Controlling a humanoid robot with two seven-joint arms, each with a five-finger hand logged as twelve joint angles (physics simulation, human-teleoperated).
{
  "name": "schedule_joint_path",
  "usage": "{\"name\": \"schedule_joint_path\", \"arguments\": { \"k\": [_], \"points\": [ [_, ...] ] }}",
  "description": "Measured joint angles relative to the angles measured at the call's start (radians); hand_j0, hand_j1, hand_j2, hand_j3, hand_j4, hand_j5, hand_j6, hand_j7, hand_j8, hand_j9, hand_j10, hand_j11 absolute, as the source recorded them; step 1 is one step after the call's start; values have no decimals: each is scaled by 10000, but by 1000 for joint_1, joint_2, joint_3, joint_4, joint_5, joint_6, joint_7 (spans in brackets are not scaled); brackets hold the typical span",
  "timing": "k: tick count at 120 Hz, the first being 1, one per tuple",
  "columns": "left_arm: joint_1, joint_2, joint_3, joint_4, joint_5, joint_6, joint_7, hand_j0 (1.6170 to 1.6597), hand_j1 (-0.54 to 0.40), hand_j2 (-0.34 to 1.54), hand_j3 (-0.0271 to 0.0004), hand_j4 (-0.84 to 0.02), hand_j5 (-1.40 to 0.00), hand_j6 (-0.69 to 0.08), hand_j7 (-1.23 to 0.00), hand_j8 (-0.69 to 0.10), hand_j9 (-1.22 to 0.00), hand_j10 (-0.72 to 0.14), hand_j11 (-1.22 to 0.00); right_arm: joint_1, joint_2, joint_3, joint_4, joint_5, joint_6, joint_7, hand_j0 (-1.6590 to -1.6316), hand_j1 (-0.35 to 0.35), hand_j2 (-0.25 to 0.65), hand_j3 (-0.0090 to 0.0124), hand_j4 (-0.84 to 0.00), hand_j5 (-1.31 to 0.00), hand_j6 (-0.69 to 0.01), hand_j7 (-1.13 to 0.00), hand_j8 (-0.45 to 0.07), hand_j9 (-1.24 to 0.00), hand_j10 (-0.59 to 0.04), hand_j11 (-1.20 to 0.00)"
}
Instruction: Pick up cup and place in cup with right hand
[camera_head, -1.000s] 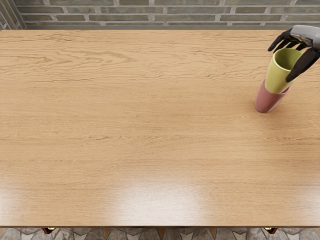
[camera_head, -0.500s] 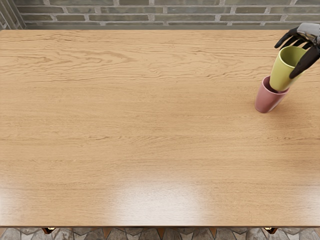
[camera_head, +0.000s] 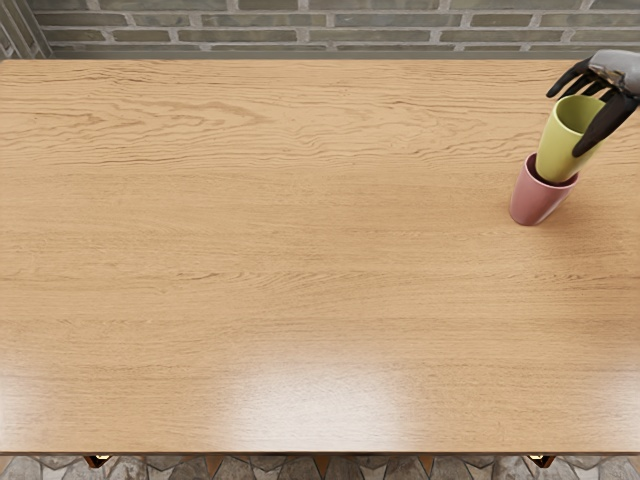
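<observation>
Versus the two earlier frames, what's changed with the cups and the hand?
The right hand and the yellow-green cup first shifted right and slightly away, then came partway back left. More of the pink cup's dark mouth shows now than at first. Nothing newly grasped or let go: the hand keeps its hold on the yellow-green cup. Pink cup hasn't moved.

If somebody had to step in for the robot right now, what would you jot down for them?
Right hand: thumb and fingers around the yellow-green cup, holding it tilted.
Left hand: out of view.
Pink cup: standing on the table, near its right side, directly below the held cup.
Done: cup picked up, its base at the pink cup's mouth; how far in, I can't tell.
Left: probably line it up, lower it fully, then let go.
</observation>
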Motion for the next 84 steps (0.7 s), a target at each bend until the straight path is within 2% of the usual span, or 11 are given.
{"name": "schedule_joint_path", "arguments": {
  "k": [16, 32, 48, 57, 71, 84],
  "points": [
    [0, 0, 0, 0, 0, 0, 0, 16581, 3490, 1, -1, -2, -1, -2, -1, -2, -1, -1, -1, -1, 4, 0, -4, 0, 0, 0, -16575, 1049, 1165, 0, -4274, -5604, -3867, -5570, -3057, -5593, -3626, -5566],
    [0, 0, 0, 0, 0, 0, 0, 16581, 3490, 1, -1, -1, -1, -2, -1, -1, -1, -1, -1, -2, 25, 1, -30, 8, 2, 0, -16578, -777, 561, 0, -2547, -3315, -2344, -3293, -1918, -3308, -2208, -3293],
    [0, 0, 0, 0, 0, 0, 0, 16581, 3490, 1, -1, -1, -1, -2, -1, -1, -1, 0, -1, -7, 35, 1, -33, 16, 6, 0, -16579, -1859, 267, 0, -1543, -1979, -1448, -1963, -1219, -1974, -1361, -1965],
    [0, 0, 0, 0, 0, 0, 0, 16581, 3490, 1, -1, -1, -1, -2, -1, -1, -1, 0, -1, -9, 40, 1, -3, 18, 7, 0, -16580, -2232, 170, 0, -1199, -1520, -1140, -1507, -976, -1516, -1069, -1509],
    [0, 0, 0, 0, 0, 0, 0, 16581, 3490, 1, -1, -1, -1, -1, -1, -1, -1, 0, -1, -7, 49, 2, 76, 19, 9, 0, -16580, -2605, 75, 0, -852, -1059, -828, -1049, -729, -1056, -773, -1051],
    [0, 0, 0, 0, 0, 0, 0, 16581, 3489, 1, -1, 0, -1, -1, -1, 0, -1, 1, -1, -3, 103, 2, 131, 20, 19, 0, -16580, -2806, 24, 0, -658, -810, -651, -801, -588, -807, -609, -804]
  ]
}}
